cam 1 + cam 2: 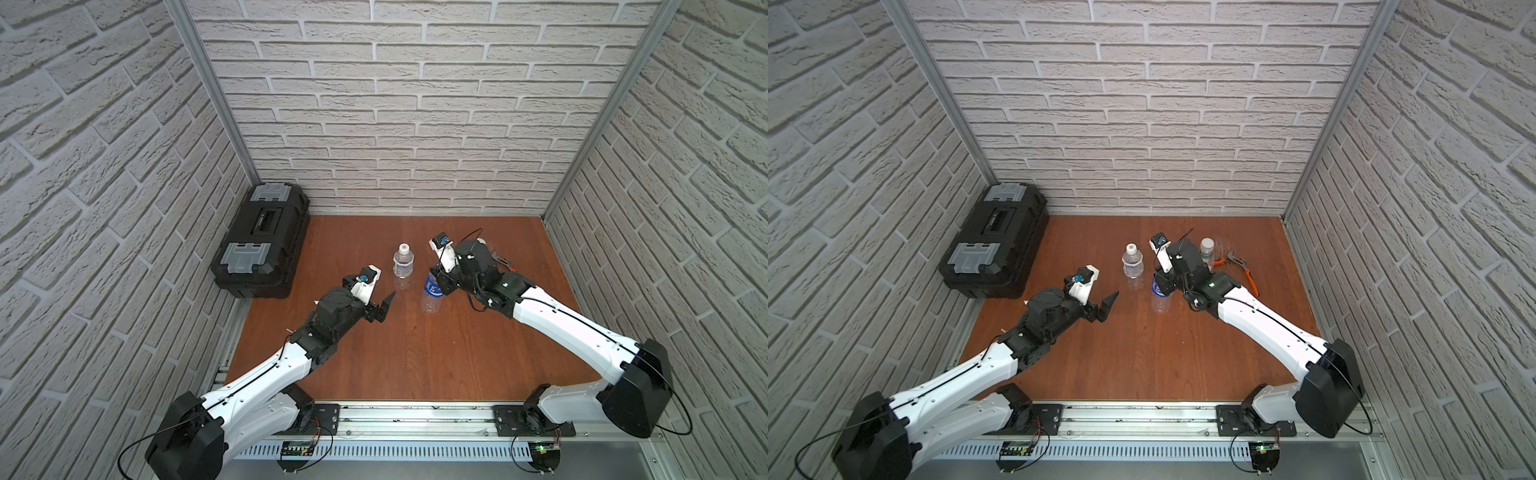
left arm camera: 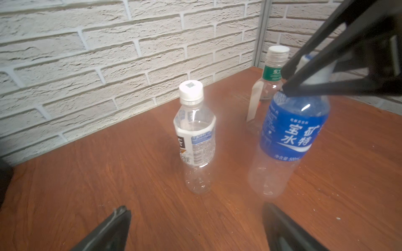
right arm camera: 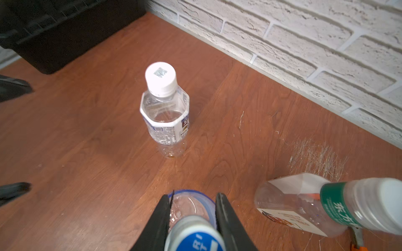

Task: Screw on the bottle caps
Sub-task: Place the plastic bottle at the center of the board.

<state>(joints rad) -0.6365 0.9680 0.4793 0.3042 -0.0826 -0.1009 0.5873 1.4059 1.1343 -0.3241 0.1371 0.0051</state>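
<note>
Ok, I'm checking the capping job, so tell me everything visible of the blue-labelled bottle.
The blue-labelled bottle is clear plastic, looks empty, with a blue wrap label bearing white characters. It stands upright on the wooden table, its blue cap on the neck. The right gripper has its jaws closed on the neck below the cap.

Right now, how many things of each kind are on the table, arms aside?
Bottles: 3 (white-labelled bottle, blue-labelled bottle, green-banded bottle)
Caps: 3, all on bottles (printed white cap, plain white cap, blue cap)
Toolbox: 1
Pliers: 1
Total: 8
</note>
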